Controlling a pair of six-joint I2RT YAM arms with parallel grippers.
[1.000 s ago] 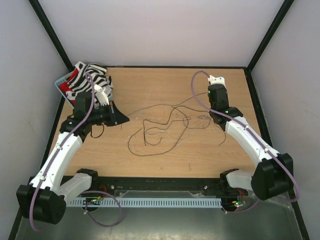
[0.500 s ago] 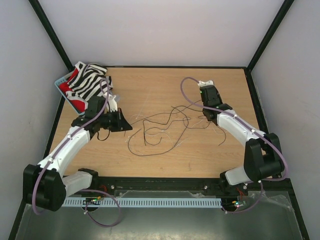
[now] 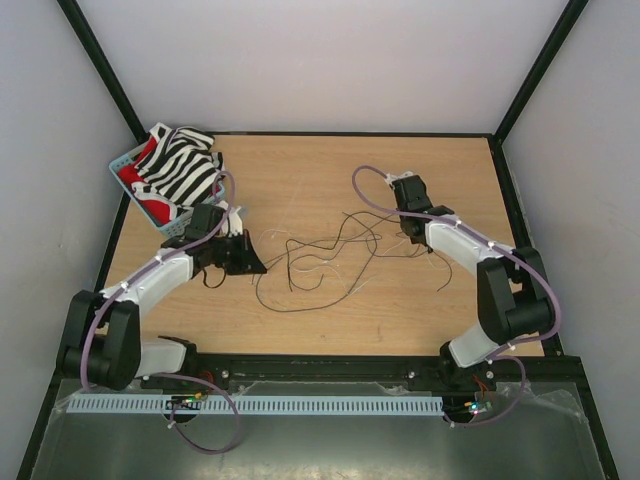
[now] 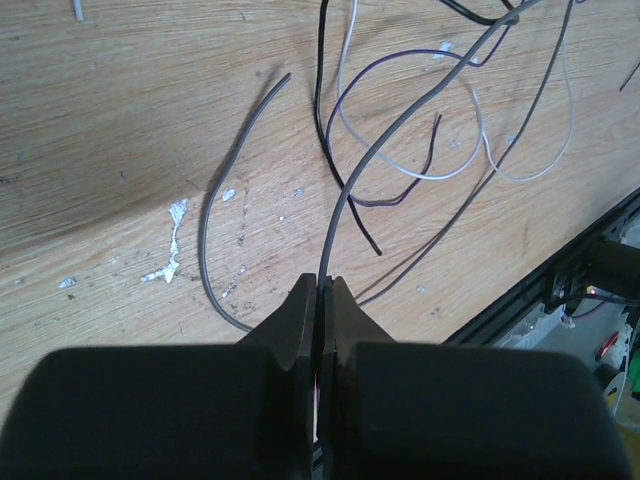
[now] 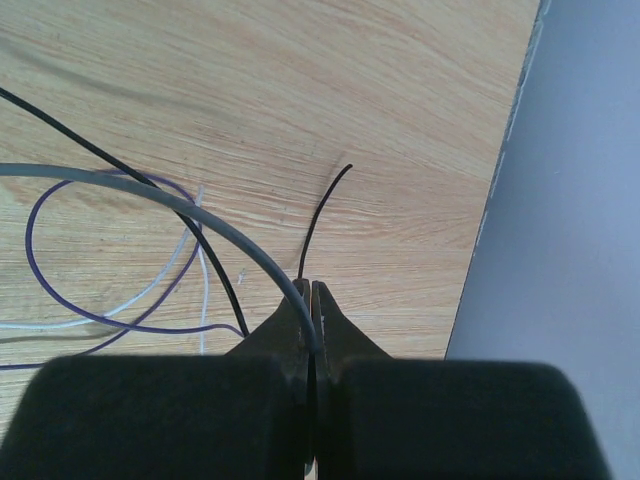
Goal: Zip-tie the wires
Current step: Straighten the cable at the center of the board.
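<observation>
Wood table (image 3: 330, 170), white walls (image 3: 300, 60); wires (image 3: 330, 250) sprawl loose. The left gripper (image 4: 322, 288) and right gripper (image 5: 311, 292) each clamp a grey strand (image 4: 345, 195), probably to draw the tangle together.

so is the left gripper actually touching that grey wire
Touching. The left wrist view shows the grey wire running straight into the left gripper, pinched between its shut fingers with no gap.

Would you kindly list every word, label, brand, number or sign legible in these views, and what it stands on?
None: no view shows legible text. The wires show no print, the striped cloth bears only a pattern, and the table has white flecks, not writing.
</observation>
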